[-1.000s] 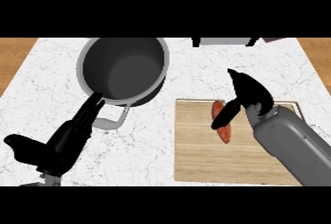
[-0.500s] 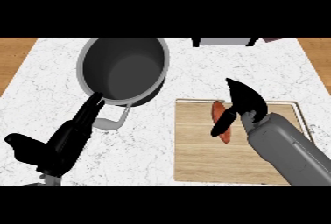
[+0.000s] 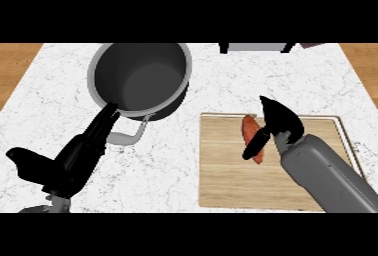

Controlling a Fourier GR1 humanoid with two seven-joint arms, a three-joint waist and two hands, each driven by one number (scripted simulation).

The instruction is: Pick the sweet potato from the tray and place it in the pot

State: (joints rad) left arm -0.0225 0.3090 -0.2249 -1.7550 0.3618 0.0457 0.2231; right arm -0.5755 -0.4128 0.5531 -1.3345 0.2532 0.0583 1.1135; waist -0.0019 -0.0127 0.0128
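I'm looking down on a white marbled counter [image 3: 184,165] with wood-toned strips at its far left and right edges. At the left my left hand [image 3: 70,160] comes up from the lower edge, fingers straight and held together, pointing up and right so their tips reach the rim of the grey pot [image 3: 140,80], just beside the pot's handle [image 3: 127,134]; the thumb sticks out to the left. The pot stands upright near the counter's back. To the right lies the wooden tray [image 3: 221,175], and on it, toward its far end, the reddish sweet potato [image 3: 249,131]. My right hand [image 3: 279,122] sits over the sweet potato on a grey forearm slanting in from the lower right; the fingers point up and back, the thumb angles down across the potato. I cannot tell if it's pinched.
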